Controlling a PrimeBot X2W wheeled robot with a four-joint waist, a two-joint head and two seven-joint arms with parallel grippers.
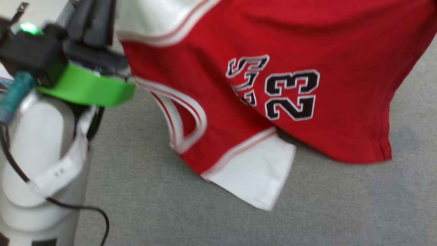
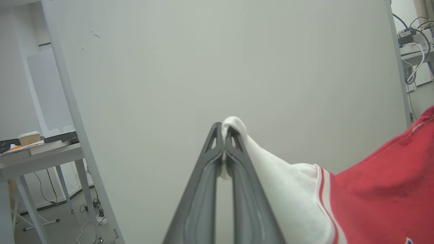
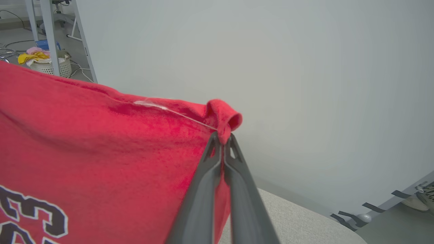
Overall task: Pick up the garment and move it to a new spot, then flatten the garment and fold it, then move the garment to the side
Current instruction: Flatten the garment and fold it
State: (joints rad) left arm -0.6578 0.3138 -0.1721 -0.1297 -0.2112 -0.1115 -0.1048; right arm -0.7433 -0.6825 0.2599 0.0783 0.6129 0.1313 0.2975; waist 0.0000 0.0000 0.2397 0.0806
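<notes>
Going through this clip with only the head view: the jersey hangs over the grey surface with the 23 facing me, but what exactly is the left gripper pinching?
Observer: In the left wrist view, the left gripper is shut on the garment at its white sleeve. A small fold of white cloth pokes up over the fingertips.
Operator: And what holds up the other end?
Observer: In the right wrist view, the right gripper is shut on a bunched red edge of the garment, with a curl of red fabric sticking out above the closed fingers.
</notes>
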